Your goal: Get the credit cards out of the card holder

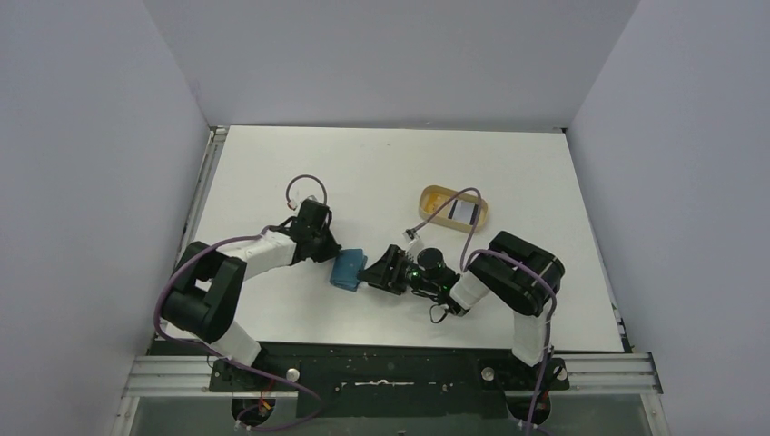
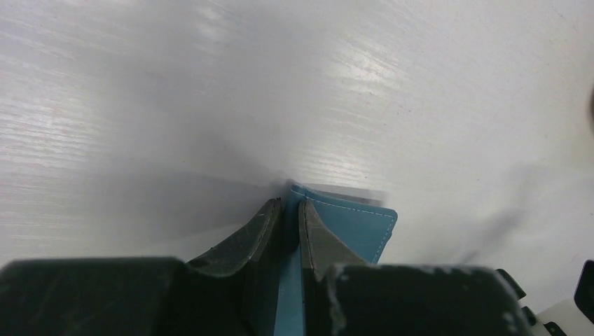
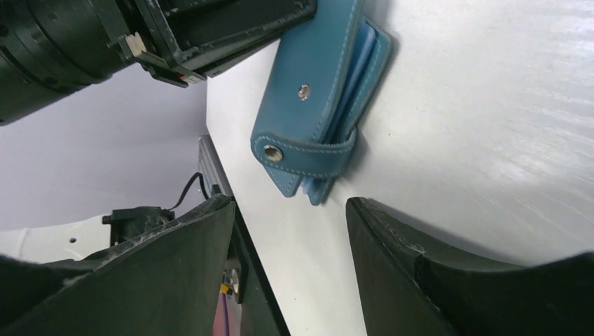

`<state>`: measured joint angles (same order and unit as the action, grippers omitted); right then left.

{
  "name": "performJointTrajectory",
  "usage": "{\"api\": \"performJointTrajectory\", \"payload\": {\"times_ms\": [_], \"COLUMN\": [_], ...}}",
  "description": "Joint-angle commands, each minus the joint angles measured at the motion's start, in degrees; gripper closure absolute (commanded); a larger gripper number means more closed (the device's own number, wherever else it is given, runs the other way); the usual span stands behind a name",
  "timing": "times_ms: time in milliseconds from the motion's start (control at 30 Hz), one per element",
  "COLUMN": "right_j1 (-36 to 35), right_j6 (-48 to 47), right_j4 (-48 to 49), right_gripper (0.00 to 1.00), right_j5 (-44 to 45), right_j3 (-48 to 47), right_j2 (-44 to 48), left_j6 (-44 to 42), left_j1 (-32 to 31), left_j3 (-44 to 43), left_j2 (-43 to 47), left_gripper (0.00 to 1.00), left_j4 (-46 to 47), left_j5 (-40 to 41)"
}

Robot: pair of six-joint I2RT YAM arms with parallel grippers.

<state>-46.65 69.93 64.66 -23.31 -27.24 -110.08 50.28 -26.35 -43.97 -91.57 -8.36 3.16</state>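
**My left gripper (image 2: 288, 206) pinches the card holder; my right gripper (image 3: 288, 208) stands open beside it**

My left gripper has its 2 fingers closed to a narrow gap on a thin flap of the card holder (image 2: 358, 225), the teal leather running up between the pads. My right gripper holds nothing. Its 2 fingers are spread wide with bare table (image 3: 490, 126) between them, and the holder lies just ahead of their tips without touching.

From above, the card holder (image 1: 347, 270) lies on the white table a little toward 8 o'clock of its middle. My left gripper (image 1: 334, 254) reaches it from 10 o'clock and my right gripper (image 1: 370, 272) from 4 o'clock.

In my right wrist view the holder (image 3: 308, 77) shows its teal outer face, 2 metal snaps, a short strap wrapped round 1 end, and paler blue layers at its edge. Whether cards sit between those layers I cannot tell.

At 2 o'clock from the holder, well apart, a tan oval tray (image 1: 427, 194) holds 1 white credit card (image 1: 463, 213) with black bands.
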Motion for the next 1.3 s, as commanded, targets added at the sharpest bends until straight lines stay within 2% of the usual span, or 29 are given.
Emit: {"api": "performJointTrajectory", "payload": {"times_ms": [0, 100, 200, 567, 733, 833, 900, 1033, 1100, 1267], "right_j1": [-0.9, -1.0, -1.0, 0.8, 0.5, 0.3, 0.2, 0.0, 0.0, 0.0], "right_j6": [-7.3, -8.0, -6.7, 3.6, 6.0, 5.9, 5.4, 4.7, 5.1, 5.7], "right_j4": [-14.5, -17.5, -15.5, 12.2, 16.2, 15.5, 14.2, 12.8, 13.7, 14.9], "right_gripper": [0.38, 0.38, 0.38, 0.42, 0.45, 0.45, 0.45, 0.45, 0.45, 0.45], "right_j5": [3.0, 4.2, 6.5, 4.8, 4.0, 3.7, 3.5, 3.5, 3.4, 2.9], "right_j3": [-0.1, -1.0, -0.5, -1.0, -1.9, -2.2, -2.1, -2.1, -2.0, -2.2], "right_j2": [3.4, 4.2, 2.7, -13.8, -17.4, -17.3, -16.9, -16.8, -17.6, -18.9], "left_j6": [-1.4, -1.0, 0.4, 5.9, 7.3, 8.2, 8.7, 8.8, 8.7, 9.7], "left_j1": [2.3, 2.3, 2.4, 2.4, 2.4, 2.3, 2.4, 2.3, 2.3, 1.9], "left_j3": [2.1, 3.3, 5.3, 13.6, 16.0, 16.8, 17.1, 17.7, 18.3, 21.0], "left_j2": [-1.3, 0.3, 1.9, 7.2, 9.0, 9.5, 9.5, 10.0, 10.4, 10.5], "left_gripper": [0.92, 0.92, 0.92, 0.92, 0.88, 0.82, 0.74, 0.48, 0.41, 0.38], "left_j4": [-5.8, -5.2, -4.2, 0.8, 1.3, 1.8, 1.9, 2.1, 1.9, 3.3], "left_j5": [3.2, 3.3, 2.5, 0.4, 1.8, 2.0, 1.9, 0.3, -0.7, -2.2]}}
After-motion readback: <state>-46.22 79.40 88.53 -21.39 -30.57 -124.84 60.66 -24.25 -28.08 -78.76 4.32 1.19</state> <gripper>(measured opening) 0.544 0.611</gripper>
